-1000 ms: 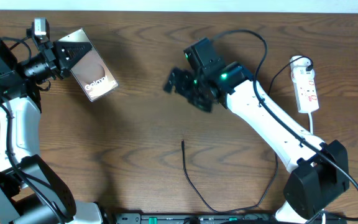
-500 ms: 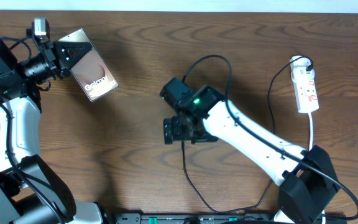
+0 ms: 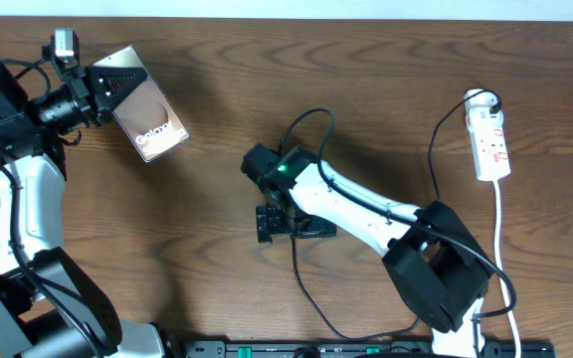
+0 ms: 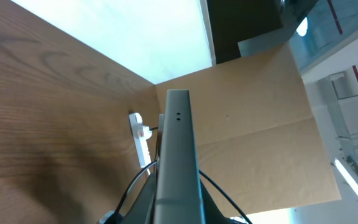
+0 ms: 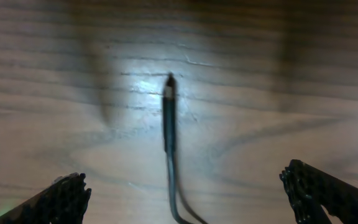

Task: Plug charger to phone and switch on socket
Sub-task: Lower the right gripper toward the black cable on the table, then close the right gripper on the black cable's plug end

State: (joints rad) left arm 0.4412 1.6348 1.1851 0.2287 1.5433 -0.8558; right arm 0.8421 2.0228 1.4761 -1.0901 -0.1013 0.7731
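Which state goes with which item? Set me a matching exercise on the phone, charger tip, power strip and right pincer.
Things:
1. flat rectangular phone with white lettering
2. thin black charger cable's connector tip
3. narrow white power strip
4. right pincer

States:
A. open, over the tip
B. lying at the right edge of the wooden table
C. clamped in the left pincer
D. lying loose on the wood

Pairs: 1-C, 2-D, 3-B, 4-A.

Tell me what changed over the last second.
The right gripper swept down and left and now hovers over the tip of the charger, jaws open on either side, gripping nothing. The left gripper holds the phone as before; charger and socket have not moved.
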